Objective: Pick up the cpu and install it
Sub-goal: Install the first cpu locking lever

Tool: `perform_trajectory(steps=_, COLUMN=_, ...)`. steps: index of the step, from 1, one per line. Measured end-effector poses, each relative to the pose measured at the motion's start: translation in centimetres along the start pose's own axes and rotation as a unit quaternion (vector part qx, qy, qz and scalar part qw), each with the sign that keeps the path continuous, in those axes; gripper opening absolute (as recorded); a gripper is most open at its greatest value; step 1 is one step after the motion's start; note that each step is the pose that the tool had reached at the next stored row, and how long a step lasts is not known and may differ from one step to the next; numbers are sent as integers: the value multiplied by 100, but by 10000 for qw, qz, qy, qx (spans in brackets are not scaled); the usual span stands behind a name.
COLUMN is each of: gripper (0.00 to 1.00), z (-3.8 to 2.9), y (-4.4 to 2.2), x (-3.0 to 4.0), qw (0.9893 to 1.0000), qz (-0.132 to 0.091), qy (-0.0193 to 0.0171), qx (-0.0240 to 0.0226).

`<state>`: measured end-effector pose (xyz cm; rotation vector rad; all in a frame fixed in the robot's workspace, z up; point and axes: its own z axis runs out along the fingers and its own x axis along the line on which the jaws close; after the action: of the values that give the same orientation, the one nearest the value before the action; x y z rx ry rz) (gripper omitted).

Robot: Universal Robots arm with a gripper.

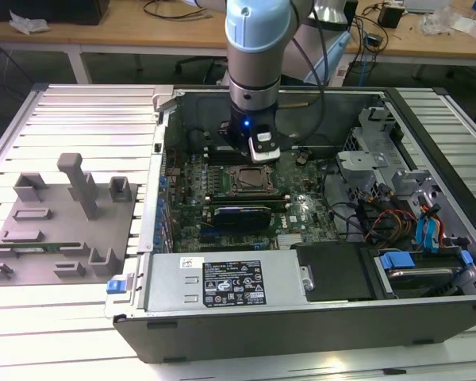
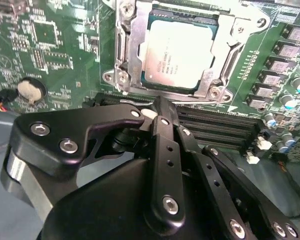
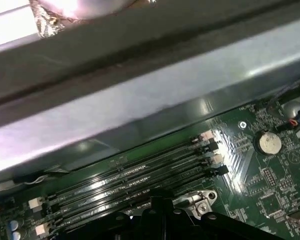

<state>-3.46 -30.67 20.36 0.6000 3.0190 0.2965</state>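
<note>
The cpu (image 2: 182,50) already lies flat in the socket (image 2: 126,40), just beyond the tips of the gripper (image 2: 157,109), whose fingers look drawn together on nothing, so seating appears done; whether the socket is latched cannot be told.

Place: electronics lab or workshop.
Centre: opened dark grey metal computer case (image 1: 301,327) on ribbed aluminium tabletop (image 1: 87,107).
Behind: pale wooden tabletop (image 1: 127,28) strewn with cables (image 1: 170,9).
</note>
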Motion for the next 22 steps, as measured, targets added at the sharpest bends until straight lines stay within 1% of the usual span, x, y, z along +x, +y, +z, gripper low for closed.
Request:
perform_trajectory(steps=2, gripper=11, z=17, y=-3, x=-1, qw=9999, qz=112, qy=-29, qx=18)
perform_trajectory(steps=3, gripper=11, z=30, y=-6, x=-2, qw=9997, qz=218, qy=-55, qx=32)
perform_trajectory(steps=4, gripper=11, z=36, y=-7, x=-3, qw=9996, qz=284, qy=-71, qx=42)
perform_trajectory(steps=9, gripper=11, z=50, y=-6, x=-12, qw=9986, qz=510, qy=-126, qx=62)
perform_trajectory(steps=12, gripper=11, z=49, y=-4, x=-13, qw=9986, qz=511, qy=-126, qx=62)
perform_trajectory(steps=14, gripper=11, z=33, y=1, x=-13, qw=9986, qz=510, qy=-126, qx=56)
perform_trajectory(steps=17, gripper=11, z=-12, y=8, x=-13, qw=9986, qz=511, qy=-126, qx=61)
perform_trajectory(steps=20, gripper=11, z=-74, y=21, x=-14, qw=9986, qz=510, qy=-126, qx=61)
perform_trajectory(steps=22, gripper=11, z=-87, y=26, x=-14, qw=9986, qz=510, qy=-126, qx=61)
